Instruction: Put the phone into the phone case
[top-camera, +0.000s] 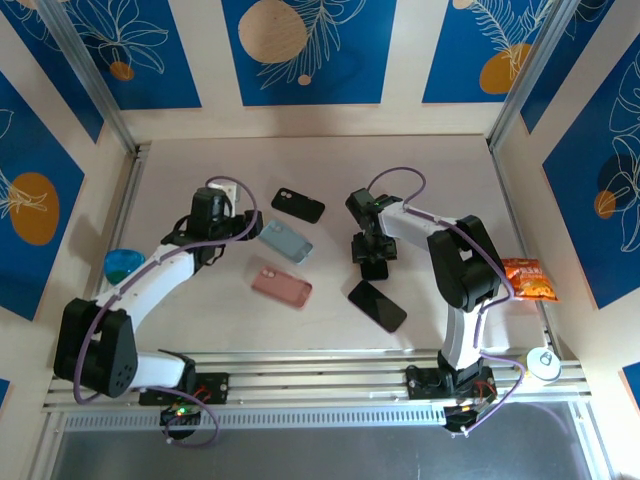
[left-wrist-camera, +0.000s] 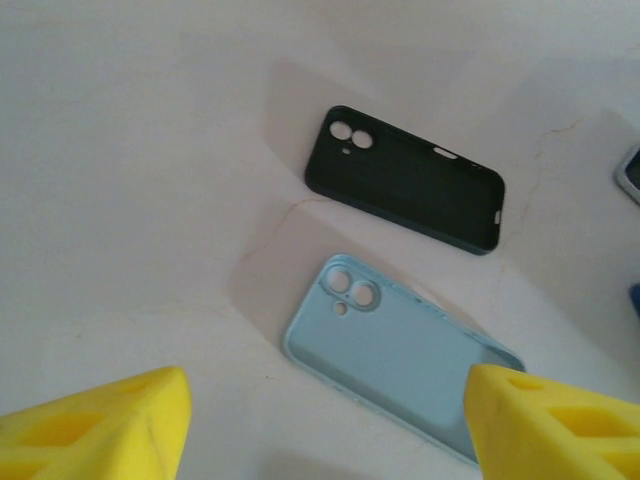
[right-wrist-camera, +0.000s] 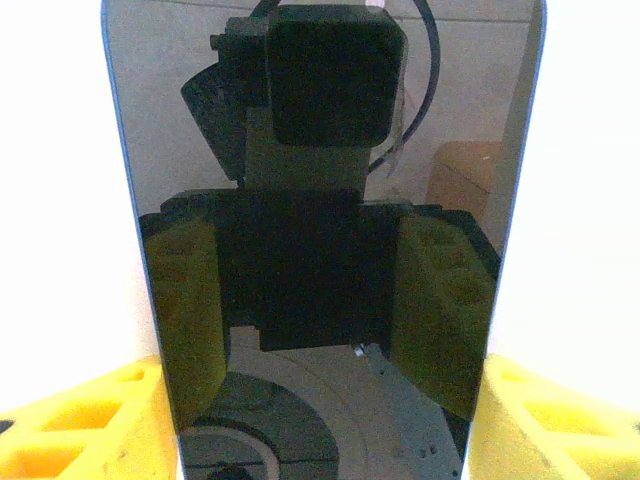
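While the left arm (top-camera: 160, 270) reaches up from the lower left of the top view, the left jaws stand open above the counter (left-wrist-camera: 120, 200). Their two yellow fingers (left-wrist-camera: 100, 430) sit wide apart at the bottom corners of the left wrist view, with nothing held. Between and just beyond them lies the light blue case (left-wrist-camera: 400, 350), hollow side up, its camera cut-out toward the upper left. The right-hand finger overlaps the case's lower right corner in the picture, though whether it touches cannot be told. Above it in that frame, near but apart, lies the black case (left-wrist-camera: 410, 180), also hollow side up. In the top view a pink case (top-camera: 281, 285) lies below the blue one, near the centre. The right arm (top-camera: 455, 260) bends in from the lower right, and the right jaws straddle the phone (right-wrist-camera: 320, 250). Its dark glass runs up the middle of the right wrist view, mirroring the camera, with a yellow finger (right-wrist-camera: 80, 420) hard by each long edge. Whether the right jaws press the phone or merely flank it cannot be told. A second phone (top-camera: 377, 305), dark and slanted, lies on the counter just below them in the top view, to the right of the pink case. An orange snack packet (top-camera: 528, 278) sits at the right edge.
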